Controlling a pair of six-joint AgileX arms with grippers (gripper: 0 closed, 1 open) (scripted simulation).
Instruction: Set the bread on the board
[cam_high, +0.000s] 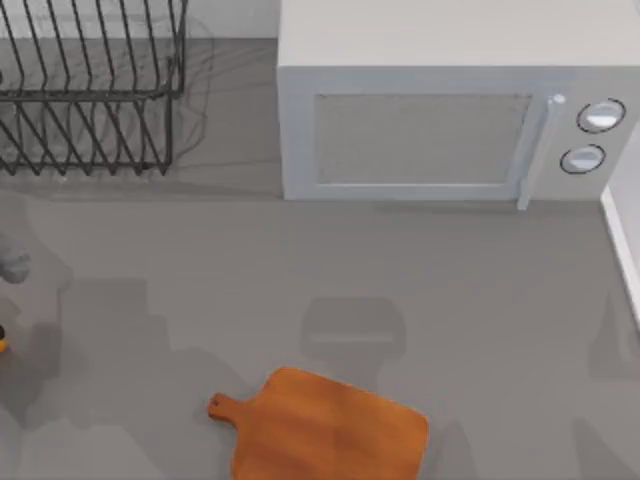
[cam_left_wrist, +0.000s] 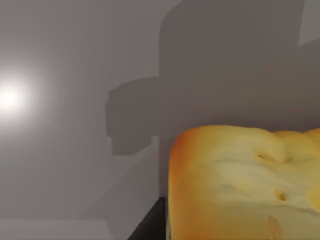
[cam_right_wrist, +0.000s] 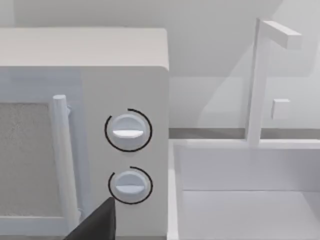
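Observation:
The bread (cam_left_wrist: 245, 185), a golden-yellow loaf chunk with orange spots, sits very close in the left wrist view, above the grey table with a blocky shadow below it. One dark finger (cam_left_wrist: 150, 227) of my left gripper lies against its side, so the gripper is shut on it. In the top view a sliver of the bread (cam_high: 2, 341) shows at the far left edge, below a grey part of my left arm (cam_high: 12, 265). The board (cam_high: 330, 432) lies flat at the front centre, its handle pointing left. A dark fingertip (cam_right_wrist: 97, 222) of my right gripper shows before the microwave.
A white microwave (cam_high: 450, 120) stands at the back centre-right, its two knobs (cam_right_wrist: 128, 131) to the right of its door. A black wire dish rack (cam_high: 90, 90) is at the back left. A white sink (cam_right_wrist: 245, 200) with a faucet (cam_right_wrist: 260, 80) lies right of the microwave.

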